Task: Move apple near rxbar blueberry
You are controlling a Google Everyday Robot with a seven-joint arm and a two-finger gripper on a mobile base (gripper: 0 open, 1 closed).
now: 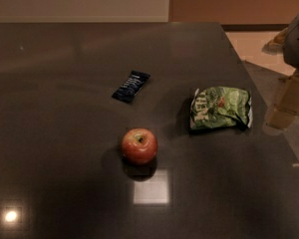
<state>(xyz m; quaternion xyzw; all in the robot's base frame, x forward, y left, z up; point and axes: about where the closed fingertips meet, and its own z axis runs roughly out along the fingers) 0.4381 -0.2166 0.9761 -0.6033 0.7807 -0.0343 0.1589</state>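
apple [139, 146] | rxbar blueberry [131, 86] beyond, apart (green bag [220, 108] aside) | gripper at right edge

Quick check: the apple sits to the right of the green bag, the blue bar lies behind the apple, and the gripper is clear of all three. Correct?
Not quite. The camera view shows the apple to the left of the green bag, not its right. The rest holds: the blue bar lies behind the apple, and the gripper, at the right edge of the picture, touches none of them.
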